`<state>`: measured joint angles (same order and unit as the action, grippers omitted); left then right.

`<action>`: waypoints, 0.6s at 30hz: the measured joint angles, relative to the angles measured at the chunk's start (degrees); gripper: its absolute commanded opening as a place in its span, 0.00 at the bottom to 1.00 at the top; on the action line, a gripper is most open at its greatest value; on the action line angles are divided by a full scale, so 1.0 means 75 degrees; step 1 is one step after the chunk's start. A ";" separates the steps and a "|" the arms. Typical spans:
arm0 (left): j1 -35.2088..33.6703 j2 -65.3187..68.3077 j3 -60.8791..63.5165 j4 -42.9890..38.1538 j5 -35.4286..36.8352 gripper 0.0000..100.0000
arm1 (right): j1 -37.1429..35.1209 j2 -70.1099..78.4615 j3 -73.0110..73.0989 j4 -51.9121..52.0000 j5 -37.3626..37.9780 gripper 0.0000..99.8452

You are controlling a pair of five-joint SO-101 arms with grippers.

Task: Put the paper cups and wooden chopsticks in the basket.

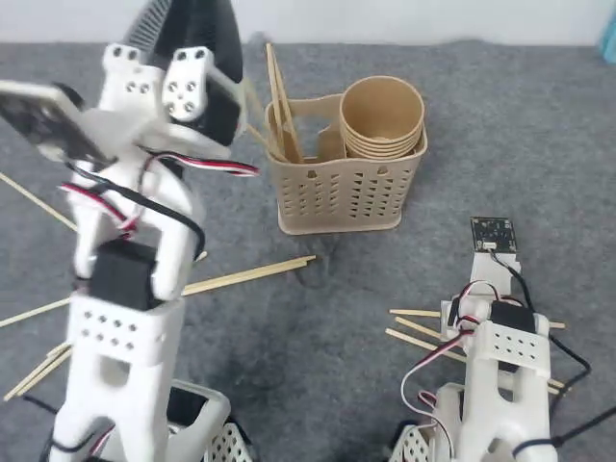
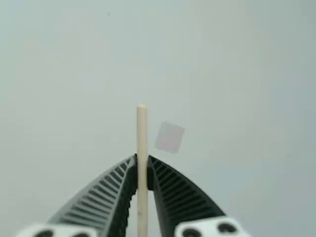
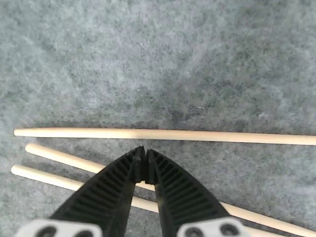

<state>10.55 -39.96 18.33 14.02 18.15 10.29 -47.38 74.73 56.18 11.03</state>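
Left wrist view is showing the left claw point(image 2: 142, 173) clamping a single wooden chopstick point(image 2: 141, 133) between its black ribbed jaws, with the stick poking up past the tips against a pale wall point(image 2: 237, 74). In the high view this claw point(image 1: 192, 34) is hanging high over the far left part of the bench point(image 1: 539, 144), carried by the tall left arm point(image 1: 130, 289).

Over in the right wrist view, the right claw point(image 3: 145, 165) is hovering just above the grey bench surface with its jaws pressed together on nothing. Three loose sticks are lying beneath it: one long stick point(image 3: 197, 136) is running just beyond the tips, and two more sticks point(image 3: 59, 154) are passing under the jaws. Seen from the high view, the right arm point(image 1: 496, 361) is sitting near the bench's near right corner, with those stick ends point(image 1: 416, 315) showing beside it.

Toward the middle of the far edge the basket point(image 1: 346, 188) is standing upright. It is holding the stacked paper cups point(image 1: 382, 115) in its right compartment and several leaning chopsticks point(image 1: 281, 101) in its left one. A pair of chopsticks point(image 1: 252, 275) is lying mid-bench in front of the basket, and scattered chopsticks point(image 1: 37, 200) are lying along the left edge.
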 measured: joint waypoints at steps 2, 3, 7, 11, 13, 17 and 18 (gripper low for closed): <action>0.0223 0.0012 0.0481 -0.0703 0.0000 0.01 | 0.0000 0.0000 0.0000 0.0000 0.0000 0.01; 0.0316 0.0012 0.0680 -0.0926 0.0000 0.01 | 0.0000 0.0000 0.0000 0.0000 0.0000 0.01; 0.0481 0.0223 0.1289 -0.1793 0.0000 0.01 | 0.0000 0.0000 0.0000 0.0000 0.0000 0.01; 0.0410 0.1032 0.1430 -0.2801 0.0000 0.01 | 0.0000 0.0000 0.0000 0.0000 0.0234 0.01; 0.0375 0.1418 0.1489 -0.3036 0.0000 0.01 | 0.0000 0.0000 0.0000 0.0000 0.0270 0.01; 0.0363 0.1641 0.1676 -0.3212 0.0000 0.01 | 0.0000 0.0000 0.0000 0.0000 0.0281 0.01; 0.0363 0.1641 0.1770 -0.3235 0.0000 0.01 | 0.0000 0.0000 0.0000 0.0000 0.0281 0.01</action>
<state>13.27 -27.65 31.60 -10.24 18.15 10.29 -47.38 74.73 56.18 13.14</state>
